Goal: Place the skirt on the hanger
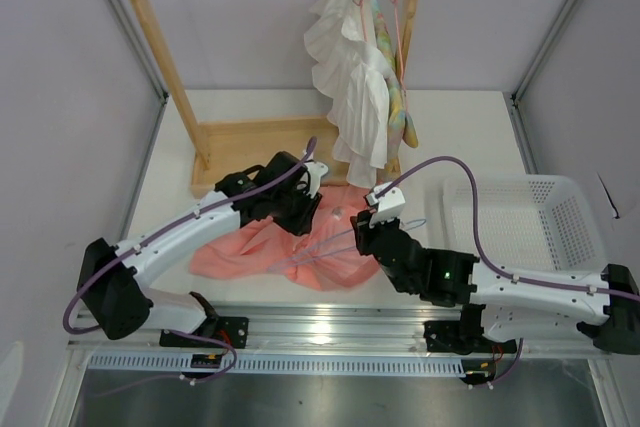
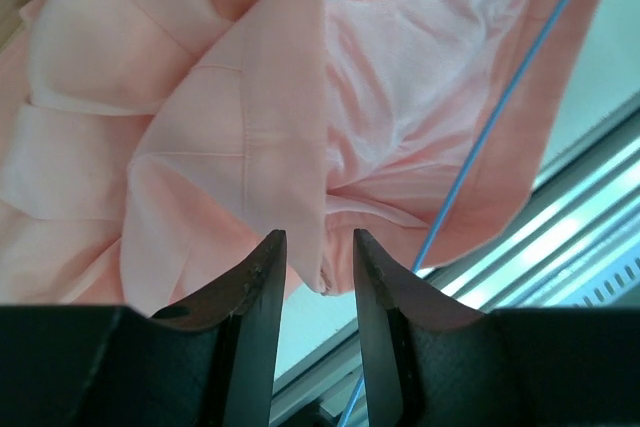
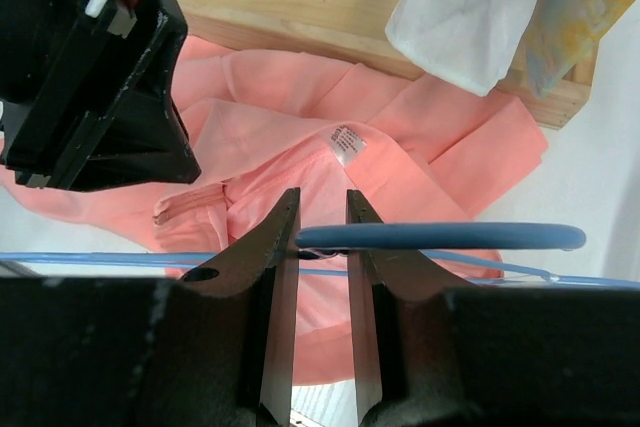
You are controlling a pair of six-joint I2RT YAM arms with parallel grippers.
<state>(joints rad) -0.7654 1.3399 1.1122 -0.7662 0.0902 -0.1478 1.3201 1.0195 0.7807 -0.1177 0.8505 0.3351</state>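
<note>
Top external view has the skirt (image 1: 250, 247) lying crumpled on the table between the two arms, just in front of the wooden rack (image 1: 250, 137). Its long axis runs roughly left to right across the table. The right wrist view shows its white label (image 3: 345, 142) face up, so the inside of the waistband is open to the camera, and the waist opening seems to face the right arm. The hanger (image 3: 440, 237) is low over the skirt. The right gripper (image 3: 322, 232) is pinched on its wire beside the hook, and the hook runs off to the right in that view. The thin bars stretch to both sides, so the hanger lies about parallel with the skirt. The left gripper (image 2: 318, 247) has its jaws a little apart, hovering above a folded edge of the waistband. As far as I can see they are not pressed onto the cloth. A blue wire crosses the pale lining beside that fold, but I cannot tell whether it passes inside the waist or only over it. I judge the task to be at its middle: the hanger is in hand and at the skirt, but the skirt is not yet carried by it. What is left is to catch the waistband, get the hanger's shoulders inside, and lift.
</note>
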